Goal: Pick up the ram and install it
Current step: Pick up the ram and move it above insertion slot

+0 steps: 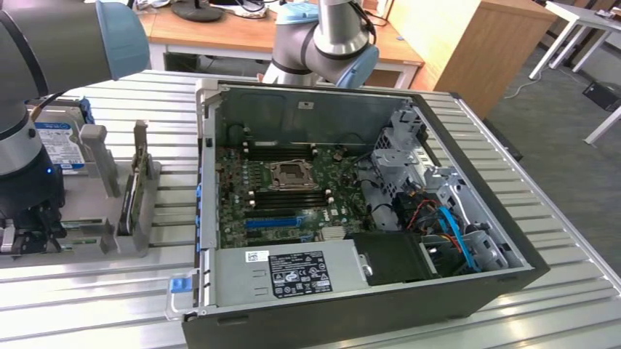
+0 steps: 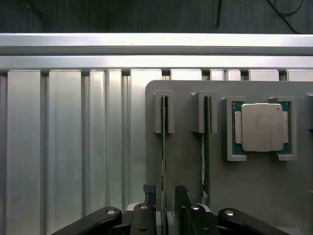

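Observation:
Two ram sticks stand on edge in slotted holders on a grey fixture plate [image 2: 186, 147]. In the wrist view I see them edge-on: one ram [image 2: 164, 142] and a second one [image 2: 205, 147] beside it. My gripper [image 2: 165, 192] is open, and its black fingertips [image 2: 149, 190] straddle the first ram's near end with a narrow gap on each side. In the exterior view the gripper [image 1: 25, 233] hangs low over the fixture at the exterior view's left, with a ram [image 1: 129, 207] standing close by.
A square silver processor [image 2: 262, 127] lies in a recess next to the sticks. A blue-labelled hard drive [image 1: 58, 138] stands on the fixture, at its back. The open computer case [image 1: 466, 283] shows its motherboard [image 1: 291, 185] with dark memory slots [image 1: 287, 197]. The slatted aluminium table [image 1: 543, 218] carries everything.

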Robot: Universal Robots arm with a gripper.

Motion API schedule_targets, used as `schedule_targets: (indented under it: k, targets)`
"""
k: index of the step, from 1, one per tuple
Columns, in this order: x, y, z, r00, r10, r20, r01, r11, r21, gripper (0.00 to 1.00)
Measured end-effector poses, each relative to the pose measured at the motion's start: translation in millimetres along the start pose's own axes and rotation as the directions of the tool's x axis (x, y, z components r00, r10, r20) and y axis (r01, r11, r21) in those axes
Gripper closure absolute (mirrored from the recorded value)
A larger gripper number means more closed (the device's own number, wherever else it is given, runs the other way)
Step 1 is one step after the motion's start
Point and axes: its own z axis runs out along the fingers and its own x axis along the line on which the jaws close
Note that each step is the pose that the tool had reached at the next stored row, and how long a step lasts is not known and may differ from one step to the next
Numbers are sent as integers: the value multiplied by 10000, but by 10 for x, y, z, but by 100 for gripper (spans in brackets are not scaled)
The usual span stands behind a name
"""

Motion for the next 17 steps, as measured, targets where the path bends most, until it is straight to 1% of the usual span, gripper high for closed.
schedule_targets:
  k: [17]
  targets:
    - [9,-2,0,10000,-67,-3,67,10000,-2,70]
